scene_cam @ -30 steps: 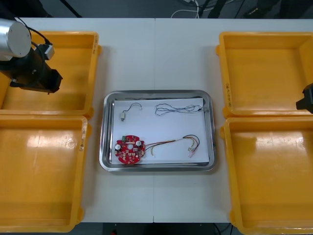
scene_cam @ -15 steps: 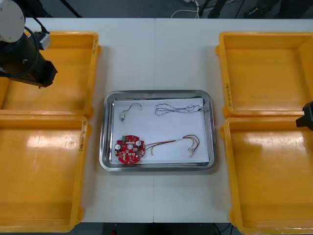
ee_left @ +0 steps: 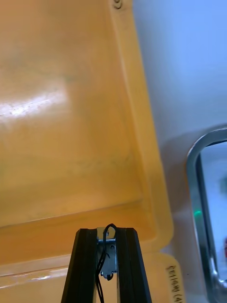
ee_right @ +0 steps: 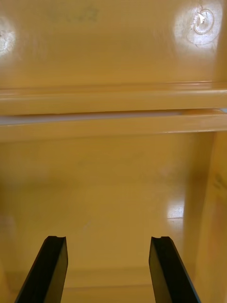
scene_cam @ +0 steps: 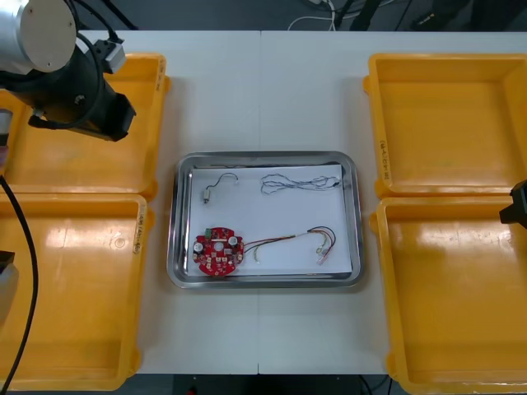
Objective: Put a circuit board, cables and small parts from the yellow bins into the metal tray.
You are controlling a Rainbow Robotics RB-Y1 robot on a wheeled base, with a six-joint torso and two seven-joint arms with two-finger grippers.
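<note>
My left gripper point(ee_left: 106, 233) is shut on a small metal part point(ee_left: 108, 253) with a thin black wire, held above the far left yellow bin point(scene_cam: 136, 99) near its inner corner. In the front view the left arm point(scene_cam: 82, 95) hangs over that bin. The metal tray point(scene_cam: 183, 276) holds a round red circuit board point(scene_cam: 218, 252), a red and yellow cable point(scene_cam: 296, 240), a thin twisted cable point(scene_cam: 300, 183) and a small metal part point(scene_cam: 209, 194) with a wire. My right gripper point(ee_right: 109, 244) stands open over a right bin, at the table's right edge point(scene_cam: 515, 206).
Two right yellow bins point(scene_cam: 449, 123) and the near left bin point(scene_cam: 66, 288) look bare inside. The tray's rim point(ee_left: 201, 184) shows beyond the left bin's wall in the left wrist view. White table point(scene_cam: 263, 90) lies between the bins.
The left arm has swung right and toward the tray across the far left bin. The right gripper has moved a little toward the near right bin.
</note>
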